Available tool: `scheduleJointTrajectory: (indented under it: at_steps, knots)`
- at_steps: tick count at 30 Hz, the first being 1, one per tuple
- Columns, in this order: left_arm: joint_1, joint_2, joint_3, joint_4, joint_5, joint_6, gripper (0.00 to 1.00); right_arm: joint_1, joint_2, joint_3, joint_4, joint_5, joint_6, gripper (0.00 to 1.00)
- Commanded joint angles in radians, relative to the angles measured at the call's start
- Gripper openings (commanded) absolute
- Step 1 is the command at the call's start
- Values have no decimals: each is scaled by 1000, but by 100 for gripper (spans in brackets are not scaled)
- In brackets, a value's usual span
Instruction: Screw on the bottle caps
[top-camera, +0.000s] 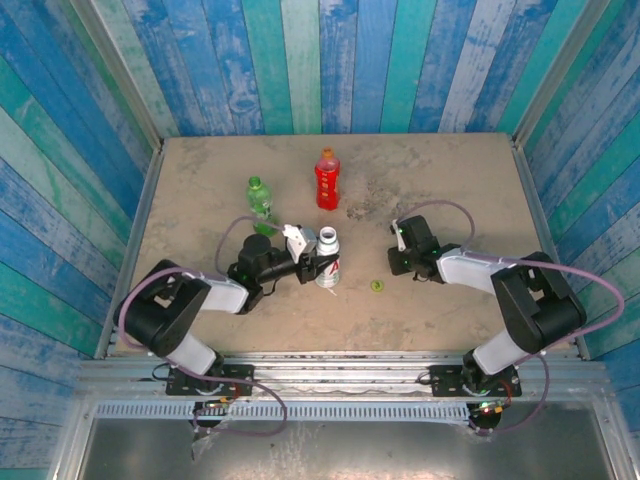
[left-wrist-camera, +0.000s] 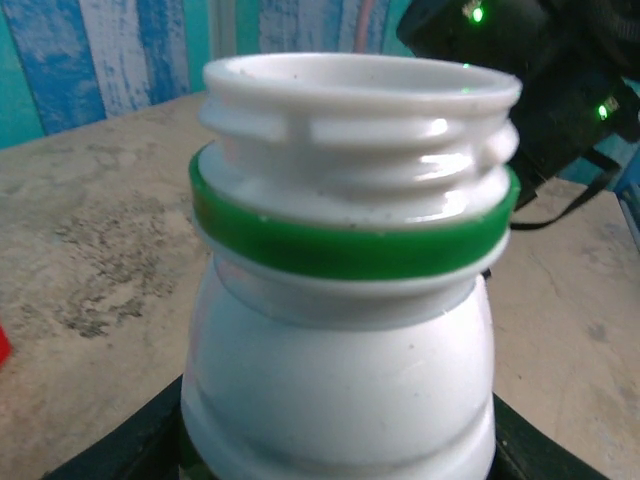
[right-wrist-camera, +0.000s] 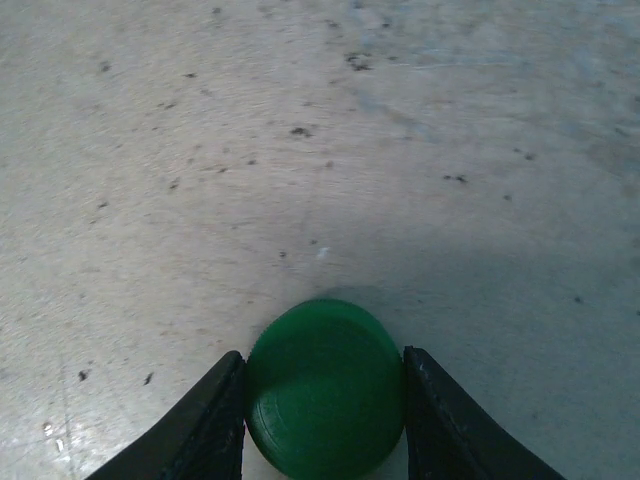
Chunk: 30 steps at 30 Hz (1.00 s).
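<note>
Your near bottle (top-camera: 328, 262) stands central; left bottle (top-camera: 261, 197) and far bottle (top-camera: 327, 180) behind it, loose cap (top-camera: 376, 286) right of it.

text: none legible | white bottle (top-camera: 328, 245) label — too small to read

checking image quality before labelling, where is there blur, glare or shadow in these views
Left wrist: white bottle fairly sharp, small glare spots on its threads, background blurred. Right wrist: dark green cap dim, soft shadow on the table around it. Top external: even light, sharp.
</note>
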<state>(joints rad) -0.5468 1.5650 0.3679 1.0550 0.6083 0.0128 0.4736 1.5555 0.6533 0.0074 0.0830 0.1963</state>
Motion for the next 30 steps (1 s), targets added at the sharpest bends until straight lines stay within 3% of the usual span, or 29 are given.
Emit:
scheduleJointTrajectory:
  at_steps: [1,8,13,21,30]
  knots:
    - [-1,76,-8,92,77,64,54,2,-18,-9,-17,44,56,39]
    - [-1,163,-44,252,85,72,55,5,-80,-5,-30,25,33,60]
    - [-1,173,-43,261,83,66,61,29,-143,6,-52,18,1,74]
    - [0,175,-58,315,79,49,73,36,-173,-2,-41,8,5,78]
    - [19,214,-76,463,98,-8,74,36,-166,-10,-32,-1,6,79]
